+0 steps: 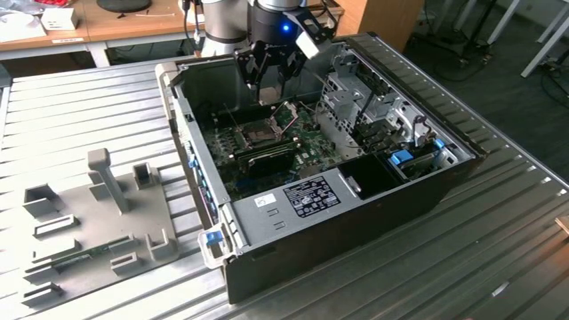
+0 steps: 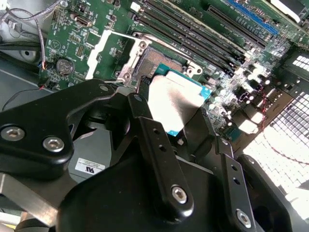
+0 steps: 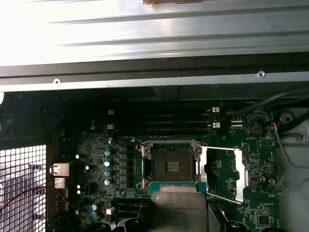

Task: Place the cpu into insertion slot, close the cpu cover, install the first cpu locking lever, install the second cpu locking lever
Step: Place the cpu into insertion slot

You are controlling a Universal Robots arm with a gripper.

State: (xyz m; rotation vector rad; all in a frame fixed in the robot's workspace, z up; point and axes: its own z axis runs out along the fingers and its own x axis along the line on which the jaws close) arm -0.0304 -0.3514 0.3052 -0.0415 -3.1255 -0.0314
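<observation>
Open computer case [image 1: 374, 227] encloses insertion slot [image 3: 172, 166]. Above insertion slot: gripper [image 1: 265, 93], fingers pinching cpu [image 3: 179, 209] by opposite edges. Beside insertion slot: cpu cover [image 3: 240, 176], swung open. Held cpu near insertion slot, unseated. Likely light, stiff, fragile underneath; edge hold suits.

The arm [image 1: 222, 27] is silvery-grey, with a black wrist bearing a blue light [image 1: 282, 28]. The black gripper [image 1: 268, 90] has jointed links pinned by silver socket-head screws [image 2: 179, 194]; a white label [image 2: 90, 166] sits on the grey case panel behind it.
</observation>
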